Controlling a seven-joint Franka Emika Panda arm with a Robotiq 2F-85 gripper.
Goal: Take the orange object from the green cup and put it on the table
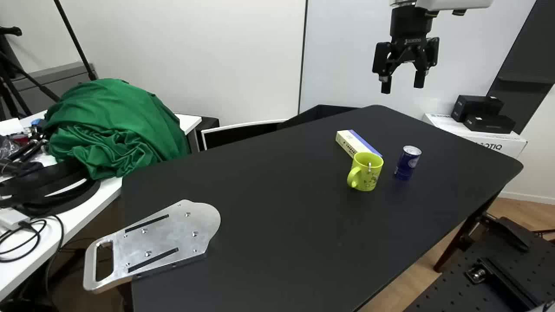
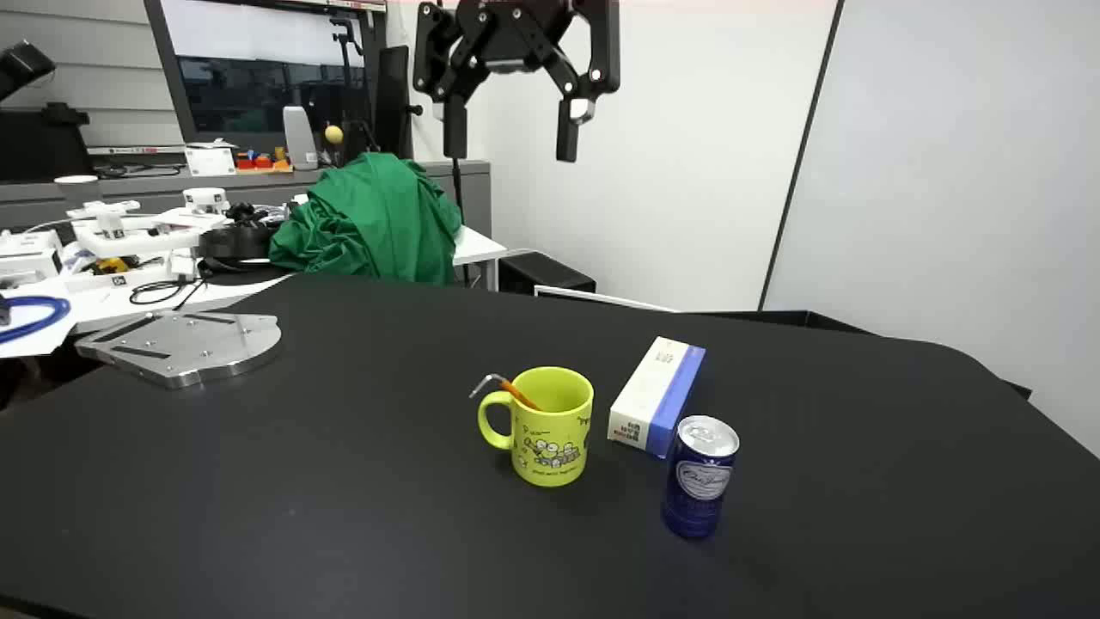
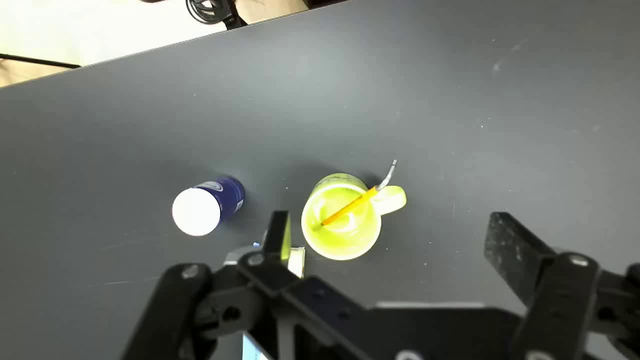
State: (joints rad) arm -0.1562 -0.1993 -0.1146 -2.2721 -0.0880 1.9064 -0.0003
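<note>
The green cup [image 1: 363,180] stands upright on the black table [image 1: 269,225]; it also shows in an exterior view [image 2: 550,451] and the wrist view [image 3: 345,242]. The orange object [image 2: 520,395] is a thin orange stick with a bent silver metal tip. It leans in the cup, its orange end inside and its tip sticking out over the handle, as the wrist view shows [image 3: 350,205]. In an exterior view only its silver tip [image 1: 369,167] shows above the rim. My gripper [image 1: 403,83] is open and empty, high above the table, fingers pointing down; it also shows here [image 2: 510,144] and in the wrist view [image 3: 387,230].
A dark blue can [image 2: 698,481] and a white-and-blue box [image 2: 657,395] stand close to the cup. A silver metal plate [image 1: 173,229] lies at the table's far end. A green cloth [image 1: 112,125] lies on a cluttered white desk [image 1: 86,212] beside the table.
</note>
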